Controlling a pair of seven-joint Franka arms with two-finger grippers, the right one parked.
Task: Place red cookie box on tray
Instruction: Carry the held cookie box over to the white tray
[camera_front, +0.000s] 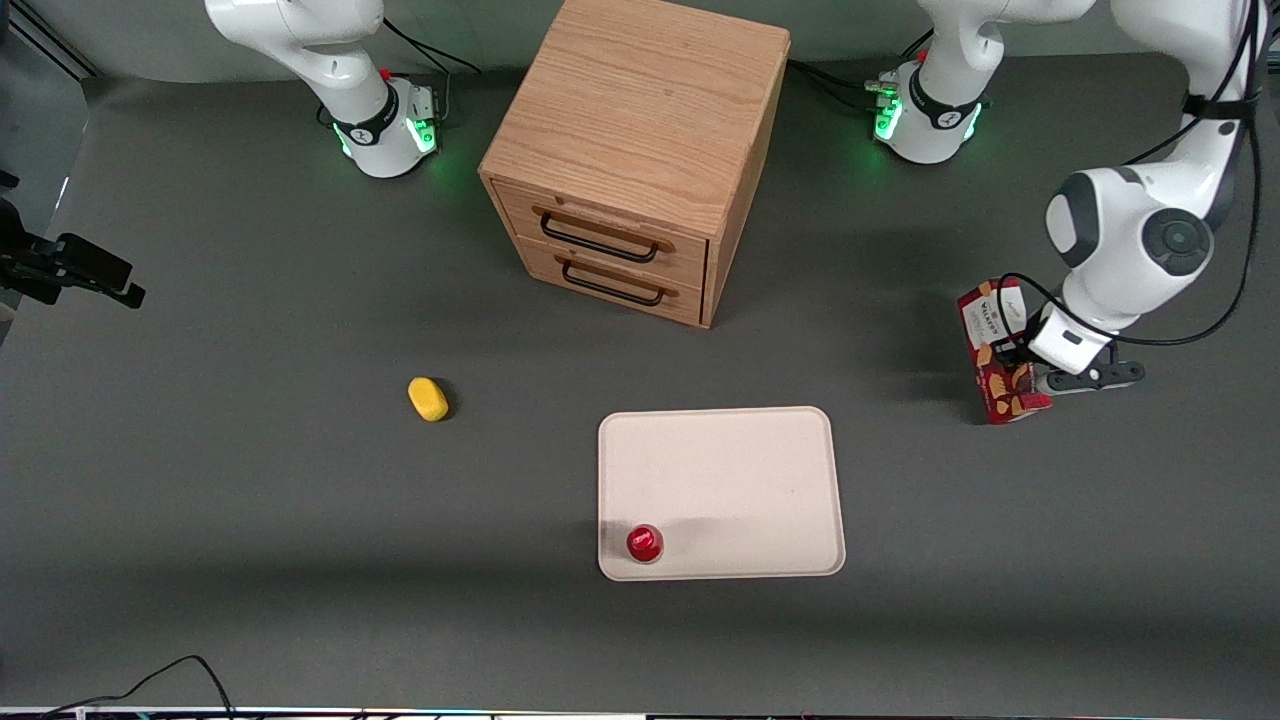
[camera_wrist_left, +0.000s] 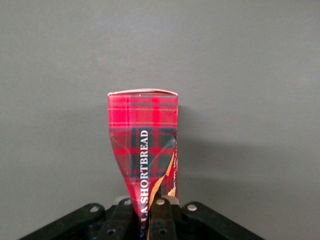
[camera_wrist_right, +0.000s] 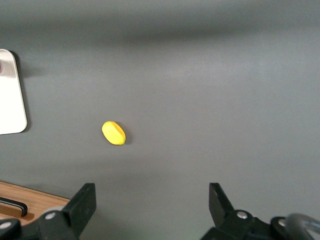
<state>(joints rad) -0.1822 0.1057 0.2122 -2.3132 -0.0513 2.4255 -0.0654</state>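
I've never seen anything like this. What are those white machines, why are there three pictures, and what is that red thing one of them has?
The white machines are two robot arms bolted to a grey table. One picture looks down from a camera facing them; the other two come from small cameras on the arms' wrists, looking past their black fingers.

Only one arm works. Its gripper is shut on the red cookie box, a tartan shortbread carton. The wrist view shows the gripper pinching the box so that its sides buckle slightly.

On the table stand a wooden drawer cabinet with two drawers and, nearer the front camera, a cream tray with a small red-topped cup at one corner. A yellow lump lies toward the parked arm's end. The box lies toward the working arm's end, off the tray.
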